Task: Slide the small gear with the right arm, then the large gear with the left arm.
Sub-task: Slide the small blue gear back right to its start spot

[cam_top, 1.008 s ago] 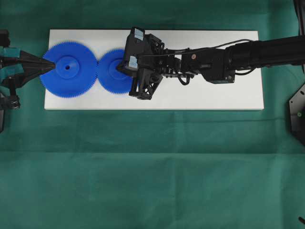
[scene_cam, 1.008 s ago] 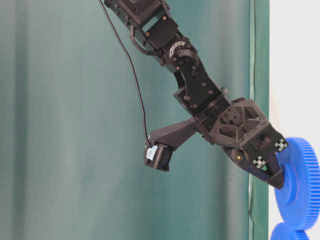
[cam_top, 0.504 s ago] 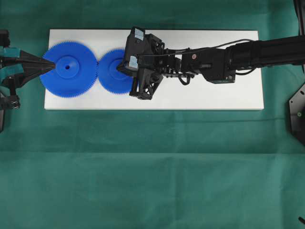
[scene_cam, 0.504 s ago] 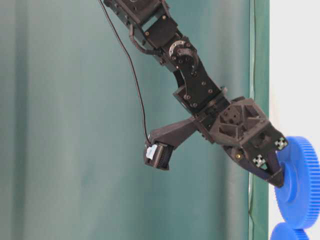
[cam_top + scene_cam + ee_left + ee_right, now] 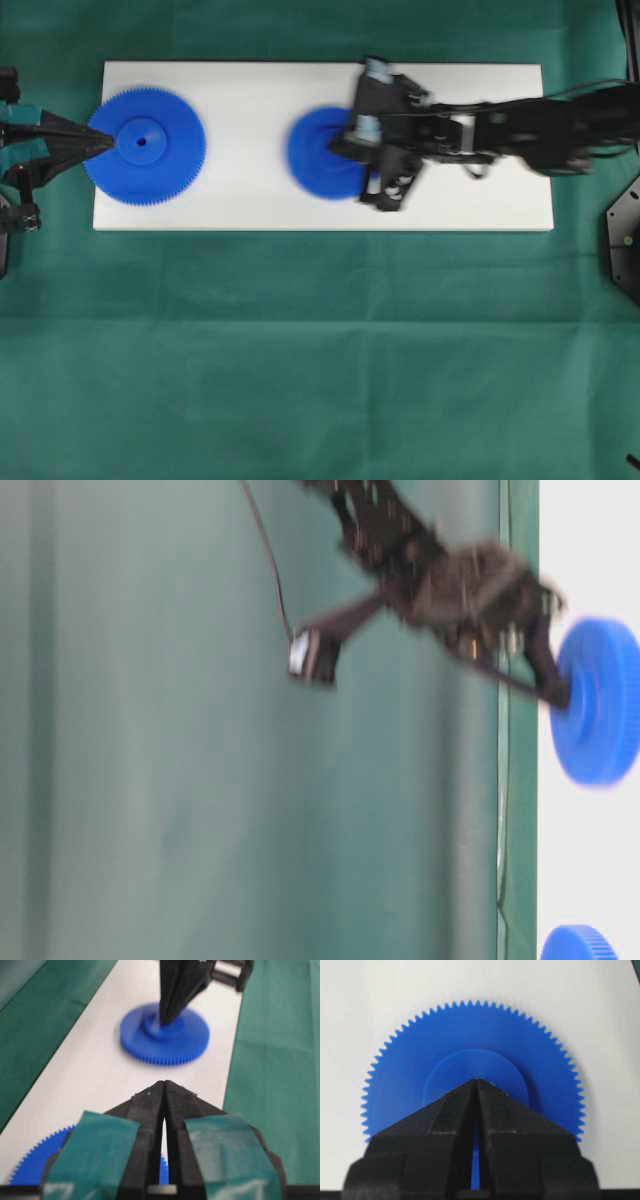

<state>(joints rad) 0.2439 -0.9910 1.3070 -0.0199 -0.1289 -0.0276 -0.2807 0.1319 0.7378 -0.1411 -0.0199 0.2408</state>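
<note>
The large gear lies flat at the left end of the white board. My left gripper, taped teal, is shut, its point over the gear's left part beside the centre hole. In the left wrist view its tip is closed above the large gear. The small gear sits near the board's middle, blurred. My right gripper is shut, with its point on the gear's hub. The right wrist view shows the tip on the small gear's raised hub. From table level the right gripper touches the small gear.
A wide bare strip of white board separates the two gears. Green cloth covers the table around the board. A black fixture sits at the right edge. The right arm lies over the board's right half.
The small gear has slid right along the board, away from the large gear it was meshed with, pushed by my right gripper's tip. The left gripper and large gear have stayed put.
</note>
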